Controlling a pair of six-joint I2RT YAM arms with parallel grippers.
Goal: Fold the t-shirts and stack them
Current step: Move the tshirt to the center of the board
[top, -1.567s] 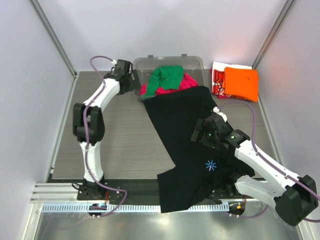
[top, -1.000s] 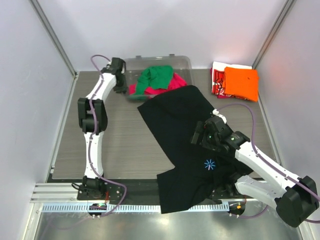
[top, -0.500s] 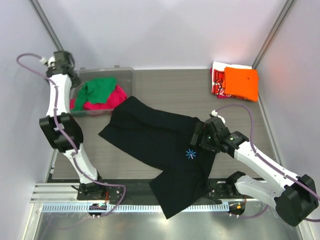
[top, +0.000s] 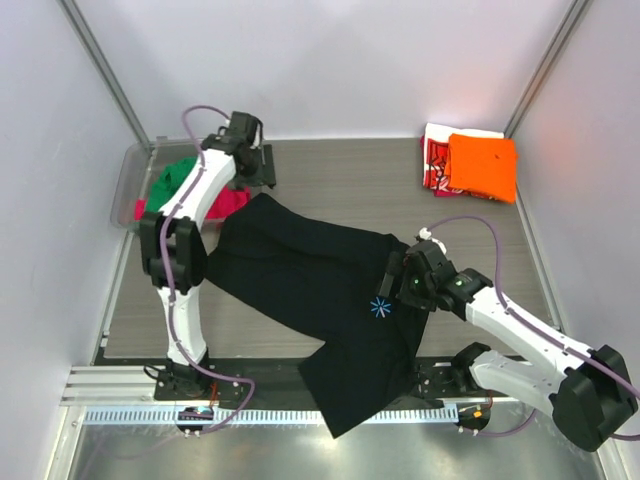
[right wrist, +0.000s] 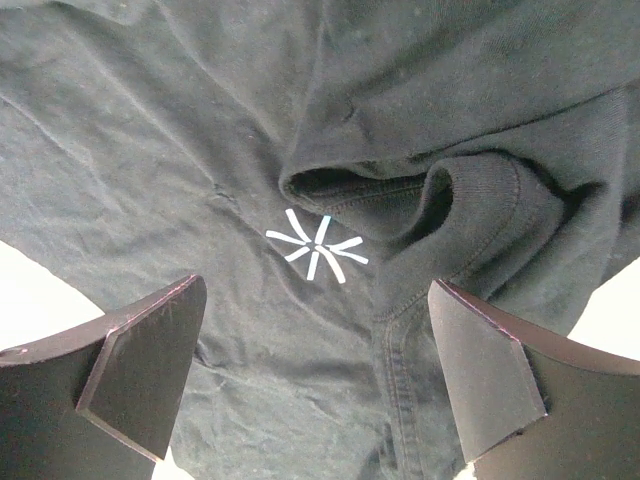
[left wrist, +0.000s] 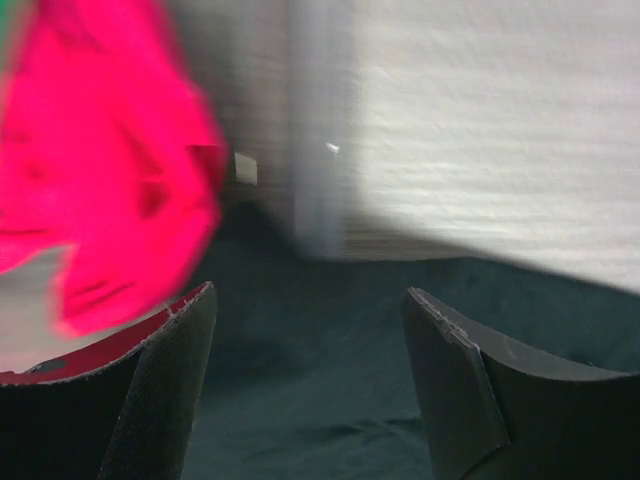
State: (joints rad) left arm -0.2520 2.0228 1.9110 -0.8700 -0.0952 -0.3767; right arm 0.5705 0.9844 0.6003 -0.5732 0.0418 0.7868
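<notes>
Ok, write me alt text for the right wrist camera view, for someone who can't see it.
A crumpled black t-shirt fills the view, its small light-blue starburst print near the centre beside the bunched ribbed collar. The right gripper is open, its two dark fingers framing the bottom corners, with pale table showing at the edges.

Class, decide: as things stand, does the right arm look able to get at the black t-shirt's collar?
Probably yes: its open fingers hang over the collar of the black t-shirt, nothing between.
</notes>
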